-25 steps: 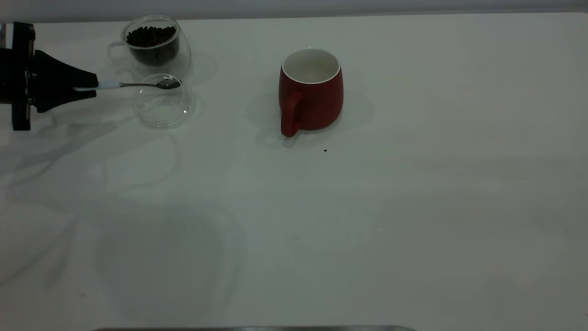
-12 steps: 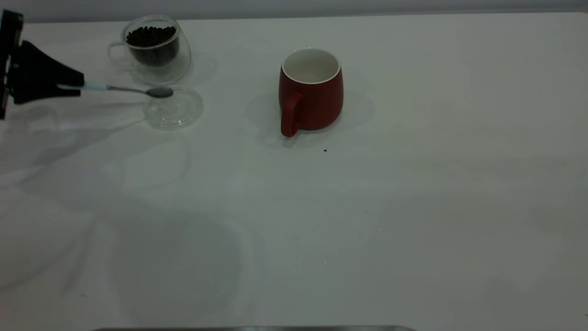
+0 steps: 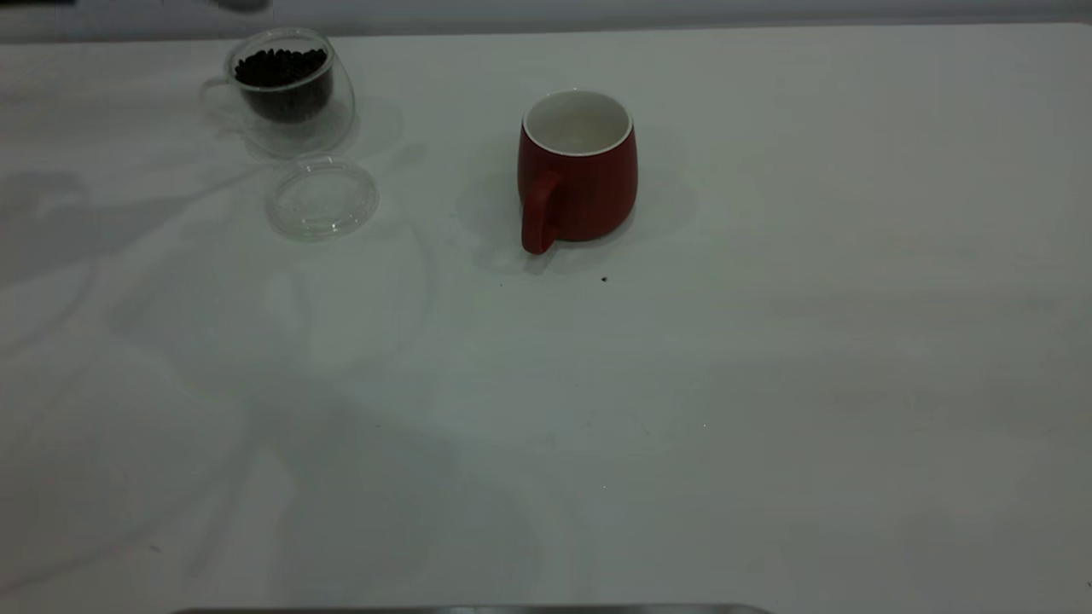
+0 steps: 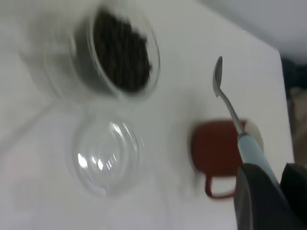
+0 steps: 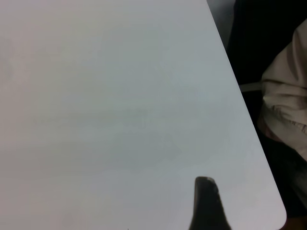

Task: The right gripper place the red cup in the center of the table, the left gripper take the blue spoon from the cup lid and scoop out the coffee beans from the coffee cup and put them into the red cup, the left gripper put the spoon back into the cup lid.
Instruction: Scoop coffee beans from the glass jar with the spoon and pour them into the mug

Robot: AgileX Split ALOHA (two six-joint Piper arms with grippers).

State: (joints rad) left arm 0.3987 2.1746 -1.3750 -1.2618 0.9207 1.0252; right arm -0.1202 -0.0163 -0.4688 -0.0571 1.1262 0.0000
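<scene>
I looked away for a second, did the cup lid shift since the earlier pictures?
Yes. The cup lid now lies flat, farther toward the red cup than a second ago, when it was tipped up under the spoon.

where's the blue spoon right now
The left gripper holds the spoon by its blue handle in the air above the table, bowl empty. It shows clearly only in the left wrist view, with the red cup beneath it.

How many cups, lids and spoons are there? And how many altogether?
Cups: 2, the red cup and the glass cup with beans.
Lids: 1, the lid on the table.
Spoons: 1, the spoon held up in the left gripper's fingers.
Total: 4
</scene>
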